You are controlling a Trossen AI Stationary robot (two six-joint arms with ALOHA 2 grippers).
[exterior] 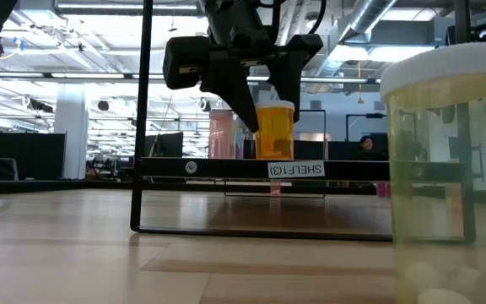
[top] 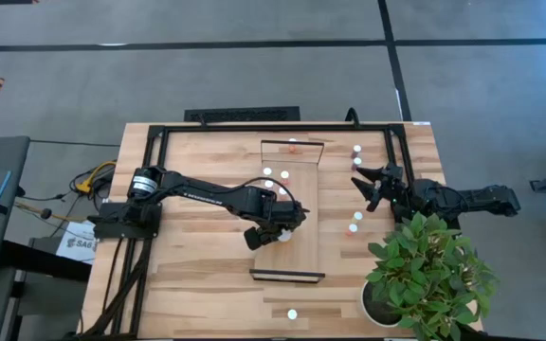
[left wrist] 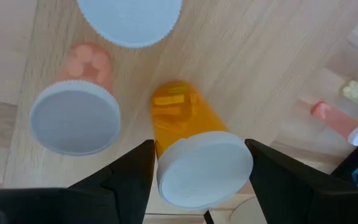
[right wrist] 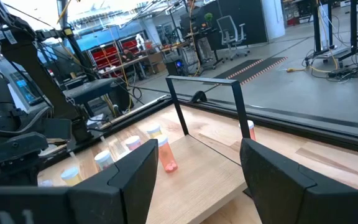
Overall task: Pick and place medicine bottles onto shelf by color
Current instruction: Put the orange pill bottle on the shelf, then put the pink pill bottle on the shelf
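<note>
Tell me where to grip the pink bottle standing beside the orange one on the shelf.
Grip the pink white-capped bottle across its round cap, coming straight down from above. It stands upright, close to the orange bottle between the left gripper's fingers, so a side approach looks crowded.

Pretty tight on the shelf (top: pixel 297 204): the left claw (left wrist: pixel 199 163) straddles an orange bottle (left wrist: pixel 188 146), with a pink bottle (left wrist: pixel 79 99) just beside it at 9 o'clock. Toward 6 o'clock the board is bare. A potted plant (top: pixel 431 275) crowds the desk's (top: pixel 197 284) 4 o'clock corner.
</note>
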